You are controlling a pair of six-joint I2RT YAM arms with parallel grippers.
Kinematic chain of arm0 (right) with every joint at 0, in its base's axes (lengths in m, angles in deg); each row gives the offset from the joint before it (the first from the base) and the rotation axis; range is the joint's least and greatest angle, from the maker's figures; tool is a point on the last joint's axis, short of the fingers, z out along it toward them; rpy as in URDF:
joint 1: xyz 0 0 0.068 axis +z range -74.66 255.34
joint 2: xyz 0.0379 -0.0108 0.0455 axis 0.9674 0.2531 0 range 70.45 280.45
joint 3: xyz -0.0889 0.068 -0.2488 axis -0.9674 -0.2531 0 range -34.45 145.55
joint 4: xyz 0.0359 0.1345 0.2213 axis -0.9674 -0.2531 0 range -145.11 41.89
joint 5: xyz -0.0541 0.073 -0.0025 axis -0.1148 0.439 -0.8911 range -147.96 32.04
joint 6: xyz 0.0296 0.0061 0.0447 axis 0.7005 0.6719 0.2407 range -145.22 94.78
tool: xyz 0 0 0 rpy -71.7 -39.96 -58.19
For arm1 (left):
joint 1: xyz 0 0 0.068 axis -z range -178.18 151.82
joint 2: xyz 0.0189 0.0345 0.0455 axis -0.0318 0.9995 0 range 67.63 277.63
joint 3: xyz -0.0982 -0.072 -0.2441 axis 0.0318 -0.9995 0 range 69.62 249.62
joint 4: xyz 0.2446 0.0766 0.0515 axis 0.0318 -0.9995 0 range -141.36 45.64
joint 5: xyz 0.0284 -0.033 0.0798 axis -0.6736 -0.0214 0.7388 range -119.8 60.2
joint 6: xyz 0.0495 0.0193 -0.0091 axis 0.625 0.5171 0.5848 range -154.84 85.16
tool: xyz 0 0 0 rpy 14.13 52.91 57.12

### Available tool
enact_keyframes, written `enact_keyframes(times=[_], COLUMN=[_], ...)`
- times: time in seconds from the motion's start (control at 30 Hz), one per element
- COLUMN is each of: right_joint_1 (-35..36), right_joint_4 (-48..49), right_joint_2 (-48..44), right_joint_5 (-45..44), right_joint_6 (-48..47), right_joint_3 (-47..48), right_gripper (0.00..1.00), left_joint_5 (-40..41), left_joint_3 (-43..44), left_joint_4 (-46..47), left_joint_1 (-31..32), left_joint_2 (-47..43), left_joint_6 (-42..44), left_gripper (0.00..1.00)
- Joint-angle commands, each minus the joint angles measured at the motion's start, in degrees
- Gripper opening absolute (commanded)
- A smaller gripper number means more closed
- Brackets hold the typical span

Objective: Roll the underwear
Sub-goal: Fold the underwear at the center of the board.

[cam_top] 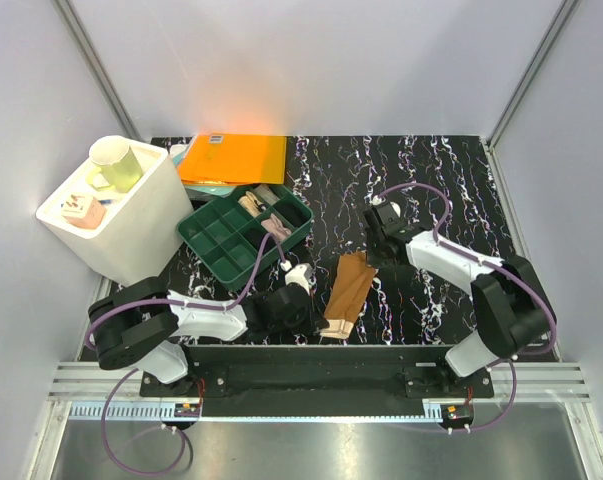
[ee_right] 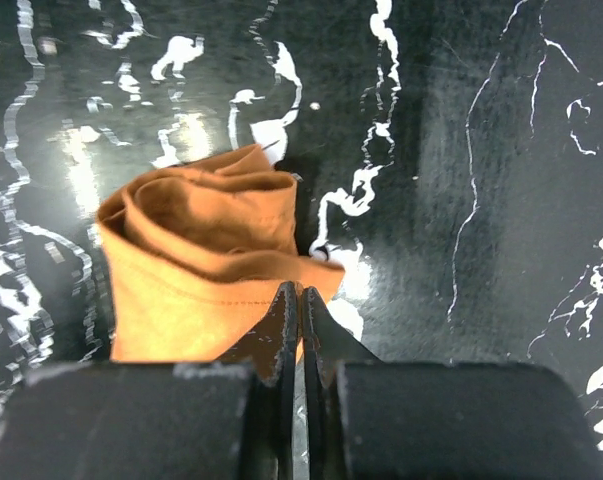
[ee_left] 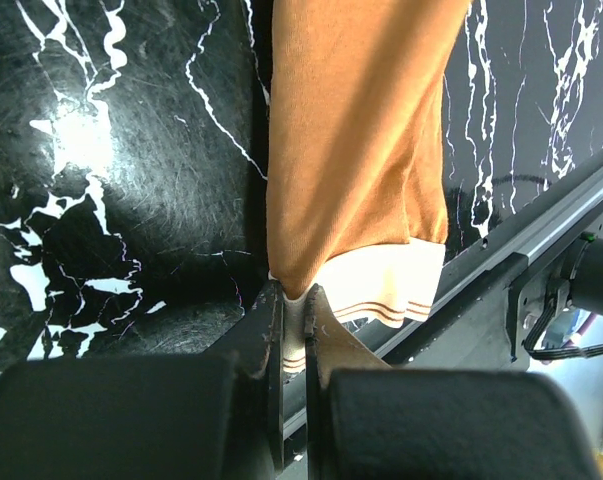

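The brown underwear (cam_top: 351, 287) lies folded into a long narrow strip on the black marble table, pale waistband (cam_top: 336, 324) toward the near edge. My left gripper (cam_top: 319, 318) is shut on the waistband's left corner. In the left wrist view the underwear (ee_left: 361, 150) stretches away from the gripper (ee_left: 296, 300), with striped pale cloth pinched between the jaws. My right gripper (cam_top: 369, 256) sits at the strip's far end. The right wrist view shows that end of the underwear (ee_right: 191, 260) bunched and curled over, and the gripper (ee_right: 299, 292) shut on its hem edge.
A green compartment tray (cam_top: 213, 240) with small items stands to the left of the underwear. Behind it lies an orange folder (cam_top: 231, 158). A white bin (cam_top: 131, 235) holding a green mug (cam_top: 116, 163) is at far left. A black rail (cam_top: 311, 362) runs along the near edge.
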Motion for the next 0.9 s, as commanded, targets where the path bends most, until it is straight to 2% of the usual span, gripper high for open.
enact_keyframes(times=[0.0, 0.1, 0.17, 0.2, 0.23, 0.27, 0.37, 0.4, 0.53, 0.6, 0.87], right_joint_1=[-1.52, -2.23, -2.4, -2.41, -2.41, -2.41, -2.41, -2.41, -1.88, 0.13, 9.37], right_joint_4=[1.63, 1.72, 1.98, 2.16, 2.16, 2.07, 0.67, 0.14, 0.14, 0.4, 4.0], right_joint_2=[2.34, 3.66, 4.36, 4.63, 4.72, 4.46, 0.95, -1.93, -8.37, -11.52, -19.8], right_joint_5=[-4.32, -5.46, -5.11, -4.59, -3.37, -2.66, -0.11, 1.03, 11.2, 13.6, 14.93], right_joint_6=[-2.97, -2.8, -2.62, -2.62, -2.62, -2.62, -1.31, -0.17, 4.83, 8.86, 22.86], right_joint_3=[2.97, 3.32, 3.24, 3.24, 3.32, 3.24, 2.27, 1.66, -3.95, -7.81, -18.73], right_gripper=[0.01, 0.01, 0.07, 0.11, 0.25, 0.32, 0.49, 0.52, 0.61, 0.64, 0.68], left_joint_5=[-1.88, -2.06, -2.14, -2.14, -2.14, -1.97, -1.7, -1.7, -1.7, -1.79, -1.97], left_joint_3=[-1.07, -0.63, -0.45, -0.1, 0.16, 0.69, 1.74, 1.92, 2.36, 2.71, 2.89], left_joint_4=[-5.47, -5.56, -5.74, -5.91, -6.09, -6.87, -8.37, -8.46, -8.46, -8.55, -8.37], left_joint_1=[0.05, 0.05, 0.05, 0.05, 0.05, 0.05, 0.05, 0.05, 0.05, 0.05, 0.05], left_joint_2=[1.69, 1.96, 2.05, 2.05, 2.05, 2.05, 1.96, 1.87, 2.04, 2.05, 1.78], left_joint_6=[3.65, 3.74, 3.74, 3.91, 4.0, 4.09, 4.09, 4.01, 3.3, 3.21, 2.86], left_gripper=[0.0, 0.0, 0.0, 0.0, 0.0, 0.0, 0.0, 0.0, 0.0, 0.0, 0.0])
